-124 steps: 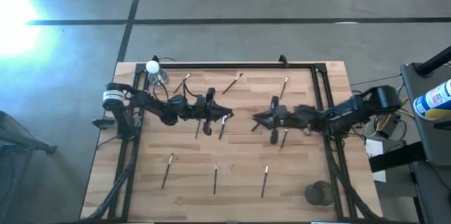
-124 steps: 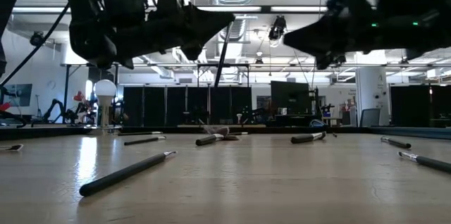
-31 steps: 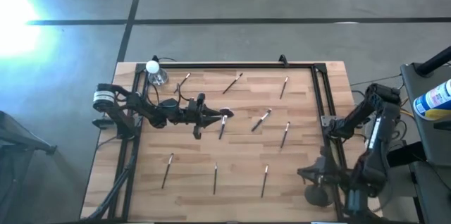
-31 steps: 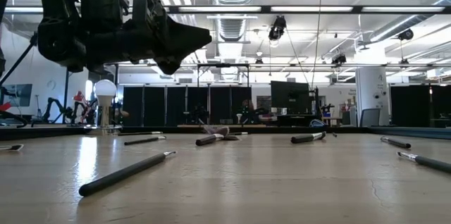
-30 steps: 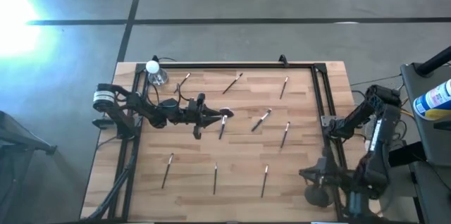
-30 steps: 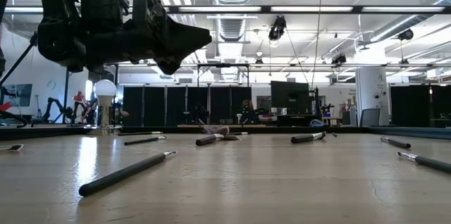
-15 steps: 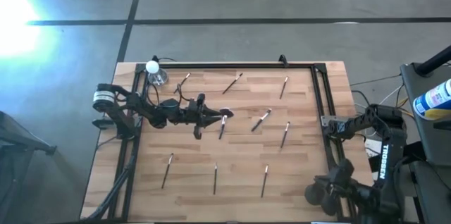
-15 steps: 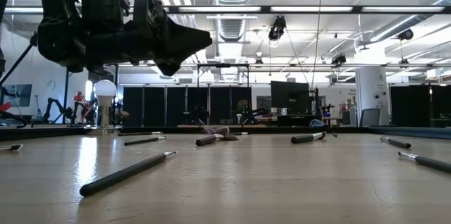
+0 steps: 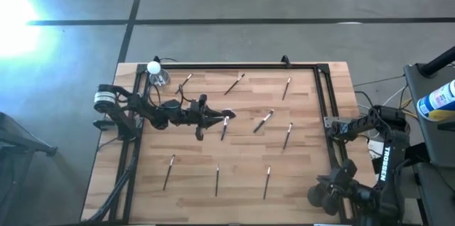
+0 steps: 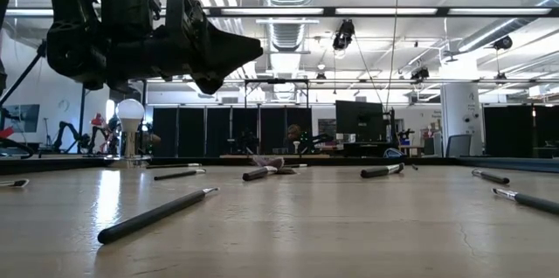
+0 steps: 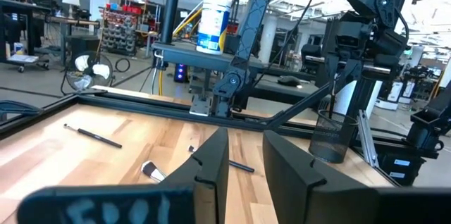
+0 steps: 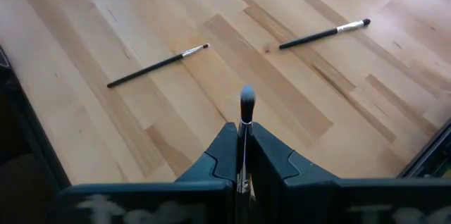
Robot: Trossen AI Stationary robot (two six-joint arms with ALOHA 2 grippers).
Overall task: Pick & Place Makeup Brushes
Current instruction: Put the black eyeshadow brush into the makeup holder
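Note:
Several thin makeup brushes lie flat on the wooden table, among them brush (image 9: 264, 121), brush (image 9: 287, 136) and brush (image 9: 217, 180). In the low view a dark brush (image 10: 157, 214) lies nearest. My left gripper (image 9: 213, 117) hovers open, well above the table's left middle (image 10: 236, 46), with its two fingers apart in the left wrist view (image 11: 246, 164). My right gripper (image 12: 243, 139) is shut on one brush and hangs at the table's near right corner (image 9: 333, 187), beside a dark cup (image 9: 318, 197). My right gripper pinches the brush's thin handle (image 12: 244, 131) between its two shut fingers. The brush lies along the fingers and its small bristle tip (image 12: 246, 98) sticks out past them. It is lifted clear of the table. The handle's back end is hidden inside the gripper.
A small clear bottle with a round white cap (image 9: 154, 68) stands at the far left corner. A black frame rail (image 9: 234, 65) runs along the table's far edge and down both sides. The dark mesh cup (image 11: 330, 136) also shows in the left wrist view.
My right arm has swung back and folded, carrying its gripper and the brush toward the table's near right corner, close to the dark cup. The left arm has drawn back and down a little and opened its gripper, and the brushes on the table have kept still.

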